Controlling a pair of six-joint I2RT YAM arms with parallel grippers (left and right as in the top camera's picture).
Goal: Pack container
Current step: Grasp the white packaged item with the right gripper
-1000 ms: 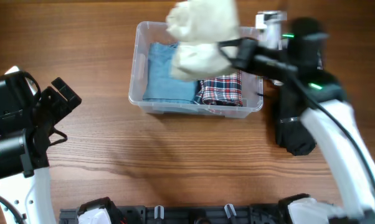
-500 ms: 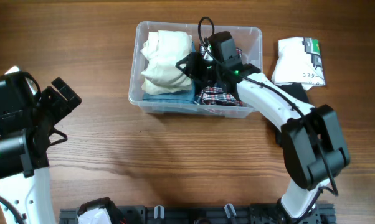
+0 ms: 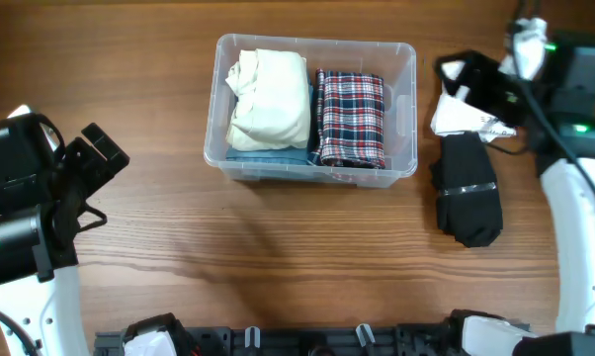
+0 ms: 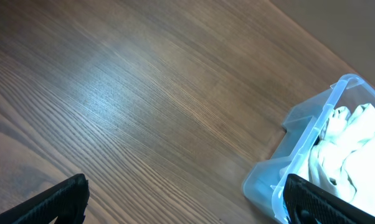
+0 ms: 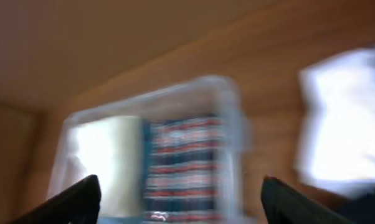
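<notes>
The clear container [image 3: 407, 107] stands at the table's middle back. Inside lie a cream cloth [image 3: 269, 92] on the left, a plaid cloth [image 3: 351, 117] on the right, and a blue cloth [image 3: 267, 154] underneath. My right gripper [image 3: 456, 77] hovers to the container's right, above a white packet [image 3: 464, 117]. Its wrist view is blurred, but the right gripper [image 5: 184, 205] stands open and empty, with the container [image 5: 232, 93] ahead. My left gripper [image 3: 98, 183] waits far left, open; in its wrist view the left gripper [image 4: 187, 208] holds nothing, and the container's corner [image 4: 287, 158] shows at right.
A black folded garment [image 3: 467, 200] lies right of the container, just below the white packet [image 5: 343, 118]. Bare wooden table [image 3: 278, 257] stretches in front of the container and to its left. A black rack [image 3: 307, 343] runs along the near edge.
My right gripper lowered the cream cloth into the container's left side, let go, opened and drew back to the right above the white packet. The left arm stayed still.
</notes>
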